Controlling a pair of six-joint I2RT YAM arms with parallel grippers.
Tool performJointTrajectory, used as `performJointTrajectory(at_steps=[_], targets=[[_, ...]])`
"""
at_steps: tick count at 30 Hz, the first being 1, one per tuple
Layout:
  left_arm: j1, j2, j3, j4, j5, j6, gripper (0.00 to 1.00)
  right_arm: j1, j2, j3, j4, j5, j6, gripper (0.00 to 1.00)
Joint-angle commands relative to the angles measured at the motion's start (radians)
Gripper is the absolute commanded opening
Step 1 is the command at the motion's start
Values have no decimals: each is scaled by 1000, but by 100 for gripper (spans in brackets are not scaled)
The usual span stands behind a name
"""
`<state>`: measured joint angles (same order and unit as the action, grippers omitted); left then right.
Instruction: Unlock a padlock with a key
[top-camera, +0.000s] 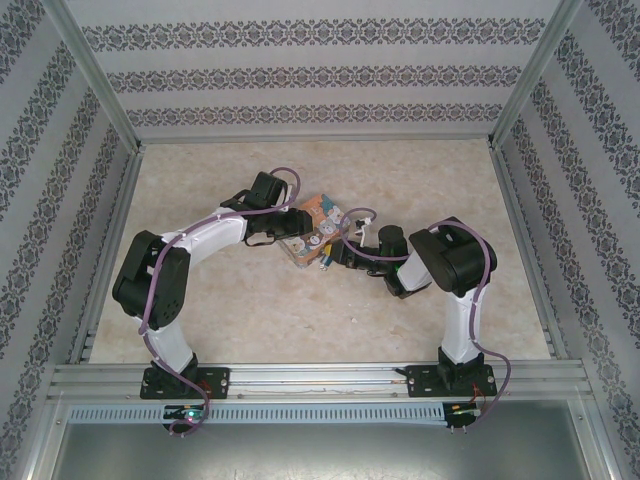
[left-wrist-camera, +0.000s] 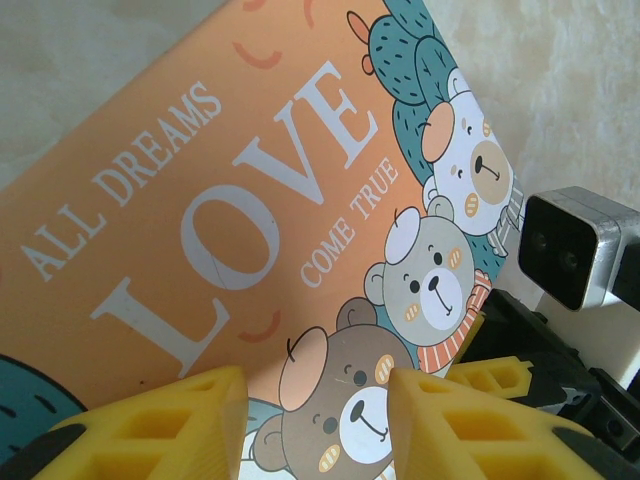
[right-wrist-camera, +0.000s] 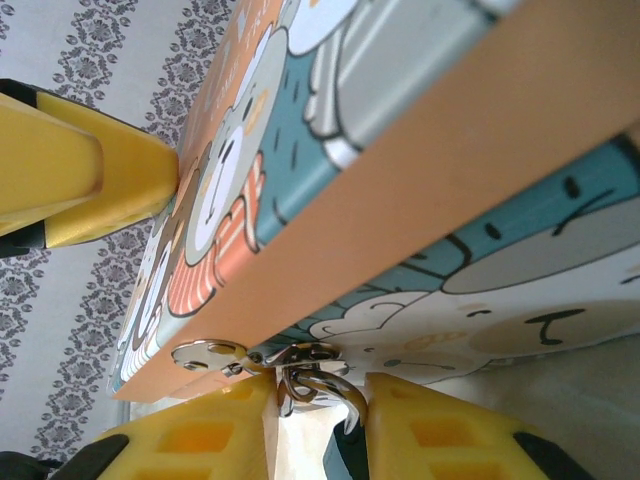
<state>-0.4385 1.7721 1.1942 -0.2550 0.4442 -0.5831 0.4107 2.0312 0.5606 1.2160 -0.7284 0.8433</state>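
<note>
An orange tin (left-wrist-camera: 230, 200) with white LOVE letters and 3 cartoon bears (left-wrist-camera: 430, 290) sits on the pale surface (top-camera: 260, 310). Patterned walls (top-camera: 300, 75) stand around.

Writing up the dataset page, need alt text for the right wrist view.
A silvery metal loop hangs from the clasp on the orange edge of a cartoon-bear tin, between the right gripper's two yellow fingers. At upper left another yellow finger touches the tin's lid.

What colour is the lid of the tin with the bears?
The lid is orange with white lettering, best seen in the left wrist view.
</note>
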Motion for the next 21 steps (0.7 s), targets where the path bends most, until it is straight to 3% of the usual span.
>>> performJointTrajectory(at_steps=[1,17,21], targets=[[-8,32,10,-16,8,2,41,8,-1,-6,36,-21,1,23],[-8,30,19,-32,-8,8,41,-6,-34,-29,26,-14,-1,1],[-8,30,21,-33,-7,6,41,-7,-44,-30,30,-5,8,0]])
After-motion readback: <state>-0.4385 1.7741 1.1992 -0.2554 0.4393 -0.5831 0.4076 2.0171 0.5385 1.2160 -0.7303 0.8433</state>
